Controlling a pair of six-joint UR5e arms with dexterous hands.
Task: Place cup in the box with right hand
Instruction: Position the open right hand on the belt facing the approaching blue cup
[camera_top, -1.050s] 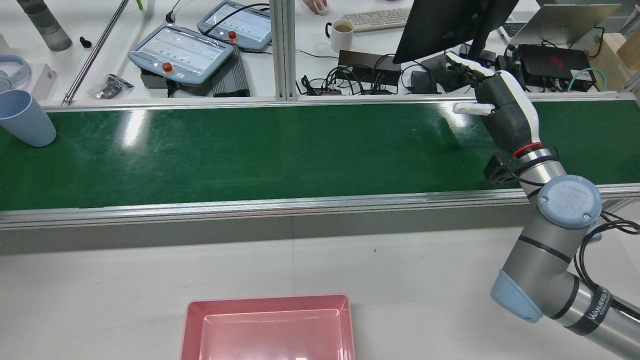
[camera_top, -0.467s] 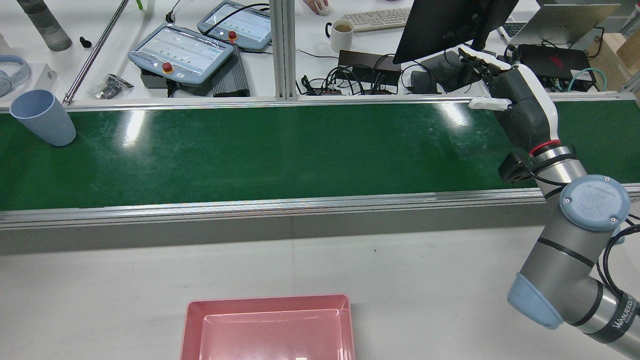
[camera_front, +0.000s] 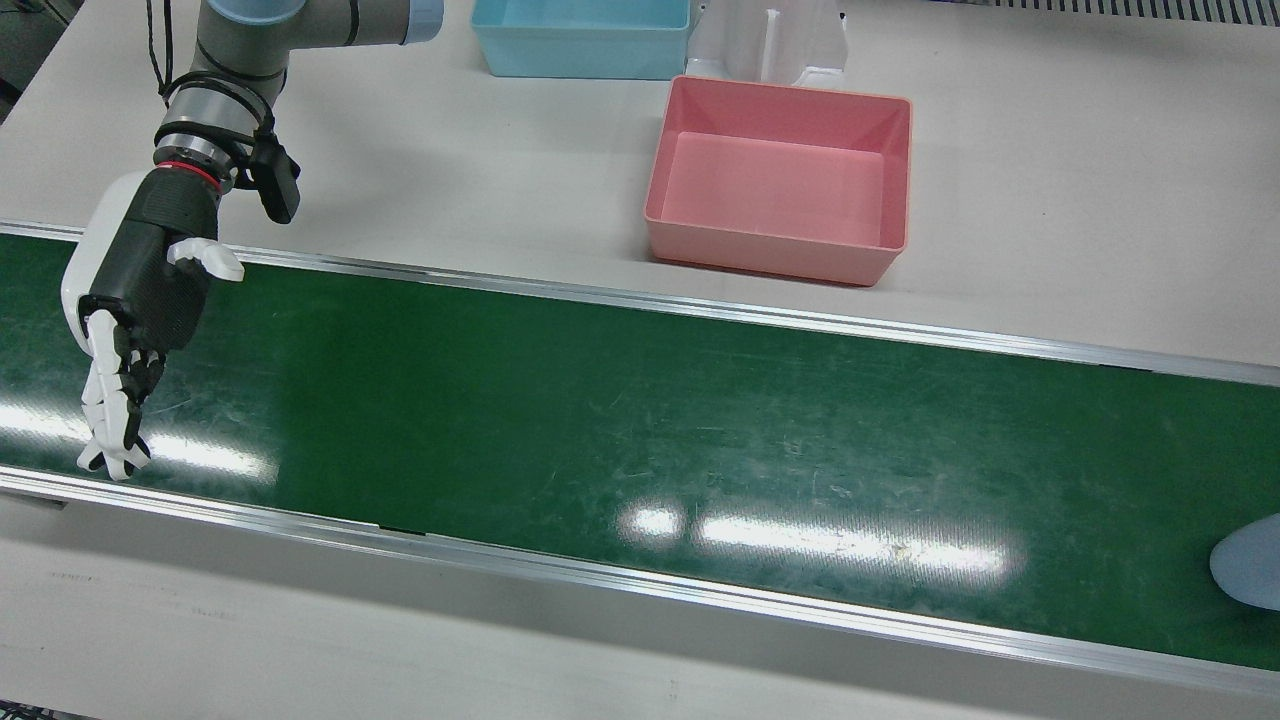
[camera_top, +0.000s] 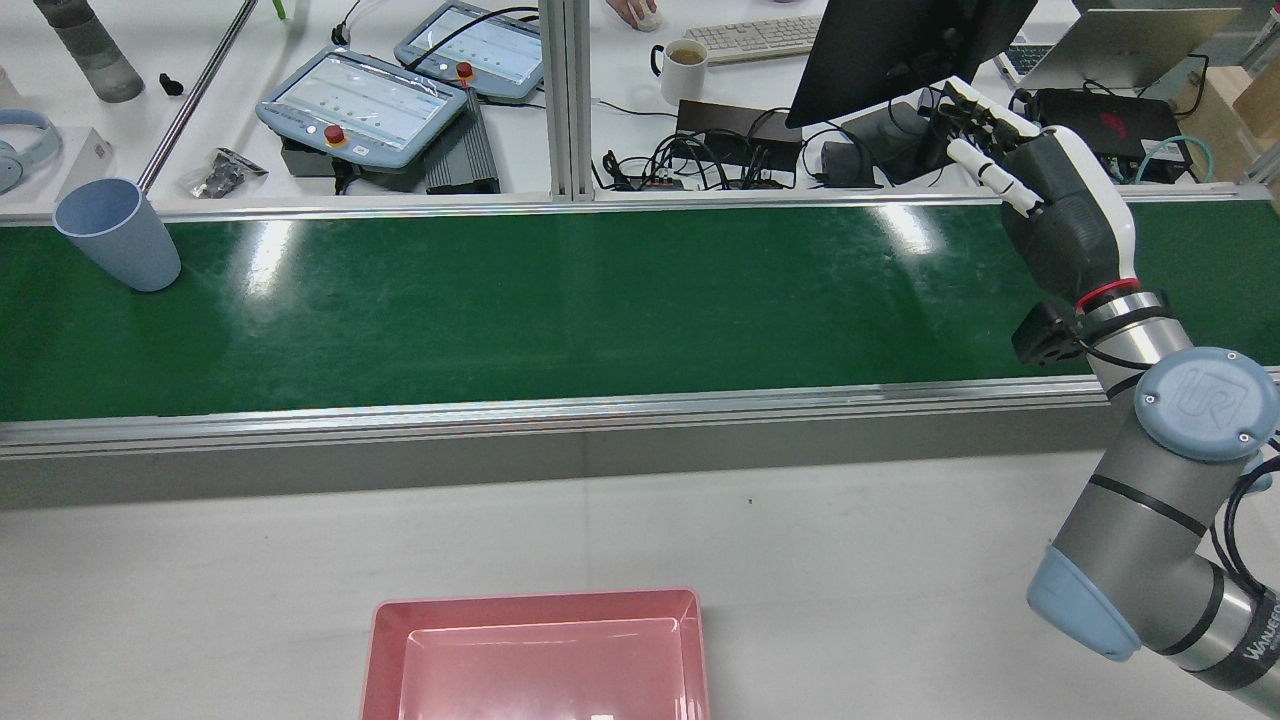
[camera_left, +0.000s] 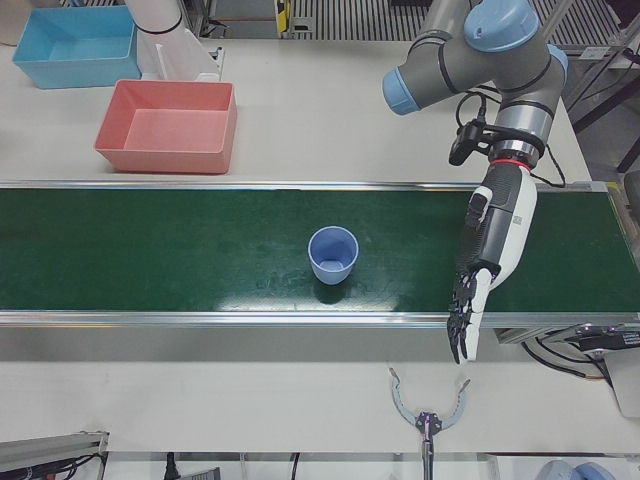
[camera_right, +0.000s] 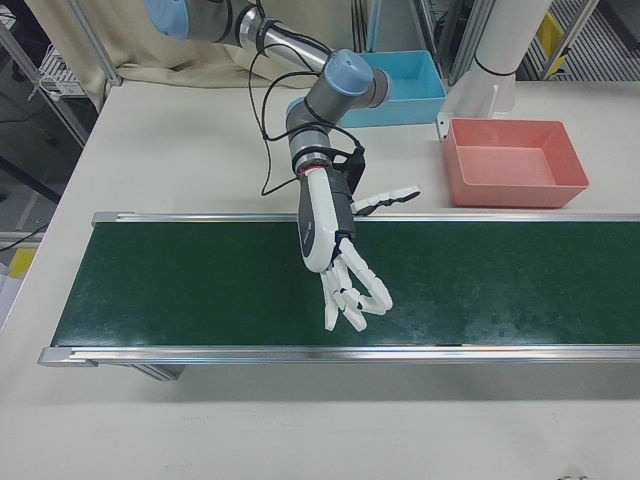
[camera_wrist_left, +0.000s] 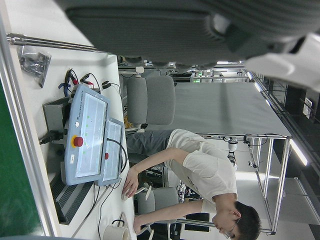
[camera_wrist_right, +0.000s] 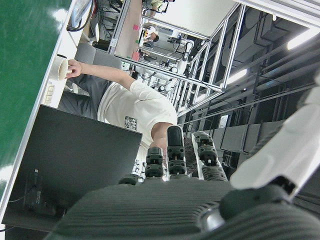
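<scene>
A light blue cup (camera_top: 118, 235) stands upright and alone on the green belt (camera_top: 600, 300), at its far left in the rear view. It also shows in the left-front view (camera_left: 333, 255) and at the front view's right edge (camera_front: 1250, 575). My right hand (camera_top: 1060, 205) is open and empty, fingers spread, over the belt's other end, far from the cup; it also shows in the right-front view (camera_right: 330, 240). My left hand (camera_left: 495, 235) is open and empty, fingers straight, over the belt just beyond the cup. The pink box (camera_top: 540, 603) sits empty on the white table.
A blue box (camera_front: 580, 60) stands on the table behind the pink box (camera_front: 775, 255). Beyond the belt's far rail are teach pendants (camera_top: 365, 100), a mug (camera_top: 685, 68), cables and a monitor (camera_top: 900, 50). A person sits at that desk.
The cup has travelled right along the belt in the rear view. My right hand has moved right and turned, its thumb swinging up toward the far side.
</scene>
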